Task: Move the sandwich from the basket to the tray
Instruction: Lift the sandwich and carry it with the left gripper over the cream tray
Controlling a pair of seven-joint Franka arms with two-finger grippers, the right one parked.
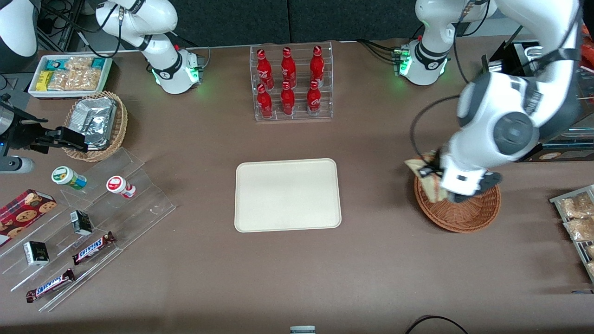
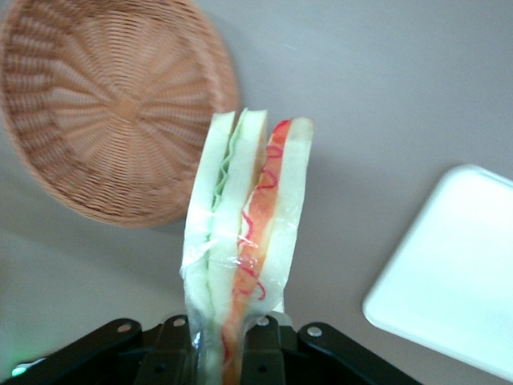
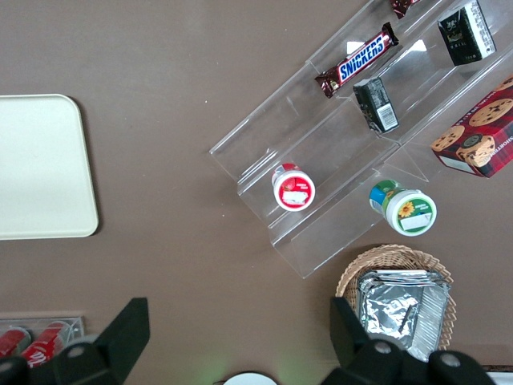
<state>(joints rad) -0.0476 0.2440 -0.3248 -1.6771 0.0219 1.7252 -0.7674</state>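
Sandwich (image 2: pixel 244 241), wrapped in clear film, is sitting pinched between the fingers (image 2: pixel 264 349) of our hand (image 2: pixel 216 353), which is hanging above the reddish-brown wicker basket (image 1: pixel 468 215) toward the working arm's end of the bench (image 1: pixel 380 260). We are seeing the basket's woven floor bare in the wrist view, with the wedge lifted clear of it. We are also seeing the cream-white tray (image 1: pixel 287 195) lying flat near the bench's middle, well apart from the basket.
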